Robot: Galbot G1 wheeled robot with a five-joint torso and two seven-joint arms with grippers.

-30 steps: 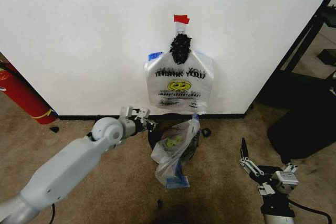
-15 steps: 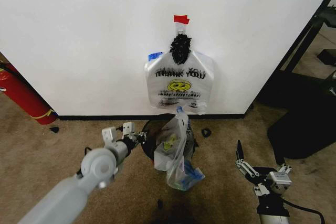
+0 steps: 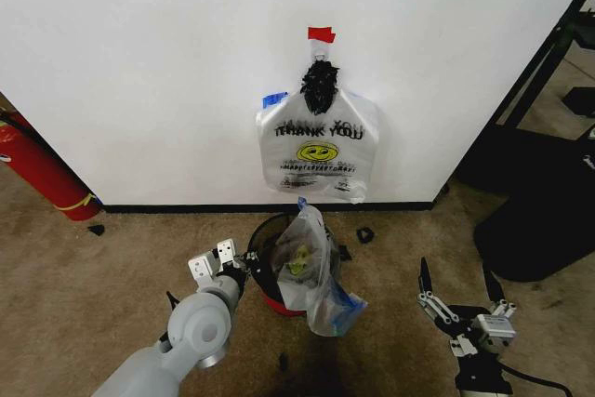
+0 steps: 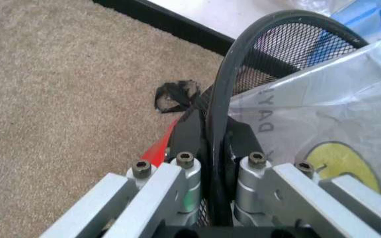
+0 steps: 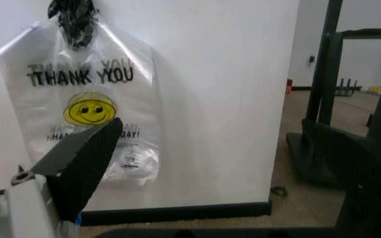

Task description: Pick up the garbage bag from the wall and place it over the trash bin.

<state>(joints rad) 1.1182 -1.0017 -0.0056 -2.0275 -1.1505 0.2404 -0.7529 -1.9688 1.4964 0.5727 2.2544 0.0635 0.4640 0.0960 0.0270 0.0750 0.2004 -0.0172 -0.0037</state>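
Head view: a small round black wire-mesh trash bin with a red base [image 3: 270,271] is recorded on the tan carpet [image 3: 84,276], just before the plain white wall with black baseboard [image 3: 139,62].

Task item: a thin, crinkly, see-through plastic garbage bag with blue patches and a yellow print [image 3: 311,271] is draped over the bin's right side, part inside the rim, the rest spilling to the floor. The mouth is not seen spread around the rim.

Left claw [image 3: 237,267]: closed on the bin's rim at its left side. In the left wrist view the black rim wire [image 4: 220,124] is seen pinched between the two black pads [image 4: 189,134], with bag film [image 4: 309,114] lying just beside them. Whether film is caught under the pads cannot be told.

Right claw [image 3: 456,290]: parked low at the right, fingers spread wide, nothing held, well apart from the bin.

Left arm pose: extended forward and low from the lower left, wrist pointed toward the wall.

Other items: a see-through "THANK YOU" smiley bag [image 3: 318,146] hung under a red tape piece [image 3: 321,33]; a red fire extinguisher [image 3: 37,169] at far left.

Risks, as judged: the light bin may be tipped or dragged if the rim is pulled; the loose bag may slide off, since only one side appears seated.
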